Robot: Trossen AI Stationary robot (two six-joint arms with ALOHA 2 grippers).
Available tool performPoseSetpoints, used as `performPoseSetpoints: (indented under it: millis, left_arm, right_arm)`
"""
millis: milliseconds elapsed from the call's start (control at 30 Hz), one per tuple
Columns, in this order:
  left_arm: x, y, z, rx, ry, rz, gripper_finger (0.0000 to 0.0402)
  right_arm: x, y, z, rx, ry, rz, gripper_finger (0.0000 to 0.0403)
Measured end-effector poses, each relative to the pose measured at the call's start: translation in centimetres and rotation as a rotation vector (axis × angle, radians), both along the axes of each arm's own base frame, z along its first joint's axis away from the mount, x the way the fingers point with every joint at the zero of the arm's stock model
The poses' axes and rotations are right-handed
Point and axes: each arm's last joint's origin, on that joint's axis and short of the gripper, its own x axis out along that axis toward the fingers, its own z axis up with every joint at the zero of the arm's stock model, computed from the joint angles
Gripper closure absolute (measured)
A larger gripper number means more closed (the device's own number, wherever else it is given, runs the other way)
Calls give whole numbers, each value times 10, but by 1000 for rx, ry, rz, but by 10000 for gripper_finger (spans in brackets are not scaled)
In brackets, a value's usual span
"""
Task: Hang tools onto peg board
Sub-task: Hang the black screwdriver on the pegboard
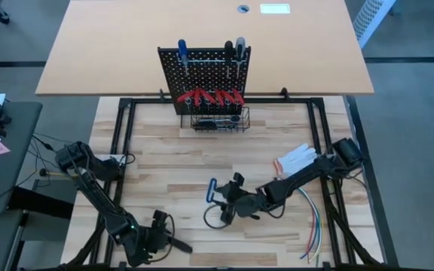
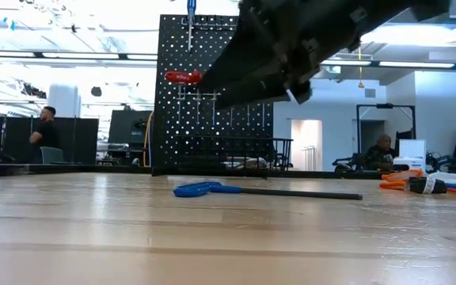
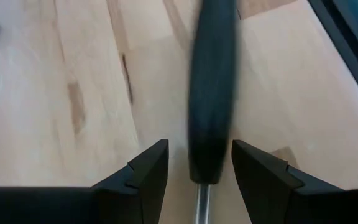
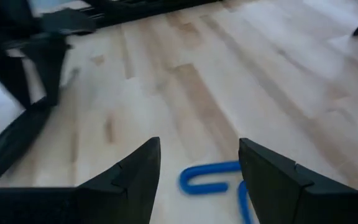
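Nearest the left wrist camera, the left tool [image 3: 199,168] stands with its two dark fingers spread, a black-handled screwdriver [image 3: 210,93] lying on the wood between them, handle untouched on either side, steel shaft running back under the wrist. In the high view this left tool [image 1: 159,235] sits at the near edge of the counter, left of centre.

The right tool [image 4: 199,171] is likewise spread wide, empty, held well above the blue-handled hex key [image 4: 213,178], whose looped handle lies on the wood below the fingers. In the high view the right tool [image 1: 232,197] is at mid-counter; the hex key [image 1: 212,191] is just to its left. The low view shows the key [image 2: 212,189] flat on the wood, its dark shaft pointing right.

The pale butcher-block wooden counter [image 1: 172,173] also carries a white glove [image 1: 295,159] near the right arm and a bundle of coloured wires [image 1: 316,226] toward the right near corner.

The upright black perforated peg board [image 1: 206,71] stands at the far centre. Blue- and black-handled screwdrivers [image 1: 182,50] hang along its top row, red-handled pliers [image 1: 209,96] lower down, and a black wire basket [image 1: 219,120] at its base holds further items.

Beyond is a large tan tabletop [image 1: 126,45]. The low view shows a bright room with dark partitions and a person [image 2: 44,131] at far left. No legible brand or writing.
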Motion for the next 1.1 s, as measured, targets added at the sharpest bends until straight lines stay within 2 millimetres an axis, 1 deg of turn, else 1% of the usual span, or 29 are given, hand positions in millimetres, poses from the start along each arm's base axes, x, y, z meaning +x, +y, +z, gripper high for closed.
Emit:
performPoseSetpoints:
  millis: [200, 333, 400, 500, 600, 633, 700, 733, 833, 900, 967, 1067, 1100]
  left_arm:
    - [-7, 8, -16, -43, -22, 4, 231]
    - [-6, 21, -25, -40, 4, 60, 234]
    - [-3, 29, -30, -40, 40, 71, 245]
    - [2, 40, -32, -52, 76, 85, 285]
    - [5, 50, -27, -41, 63, 85, 351]
    - [6, 56, -24, -16, 43, 94, 368]
    - [10, 70, -18, 48, -31, 137, 381]
    - [11, 77, -15, 88, -64, 160, 381]
    - [20, 96, 6, 63, -263, 244, 379]
    - [24, 113, 16, 23, -386, 275, 382]
    - [24, 128, 24, -36, -531, 269, 382]
    - [20, 149, 47, -222, -816, 175, 382]
    - [17, 157, 51, -271, -899, 138, 382]
  right_arm:
    - [-9, 21, 0, 57, -17, 28, 184]
    - [-13, 32, 2, 88, -39, 36, 184]
    - [-16, 36, 2, 89, -52, 24, 184]
    - [-19, 42, 3, 94, -71, 2, 184]
    - [-23, 48, 3, 82, -88, -16, 184]
    - [-25, 50, 4, 72, -95, -27, 184]
    - [-28, 55, 4, 51, -113, -51, 184]
    - [-30, 57, 5, 40, -121, -62, 184]
    - [-33, 62, 5, 29, -135, -73, 184]
    - [-32, 61, 7, 28, -144, -72, 184]
    - [-29, 60, 5, 19, -158, -71, 184]
    - [-19, 55, 1, -32, -184, -45, 184]
    - [-13, 53, 0, -52, -193, -24, 184]
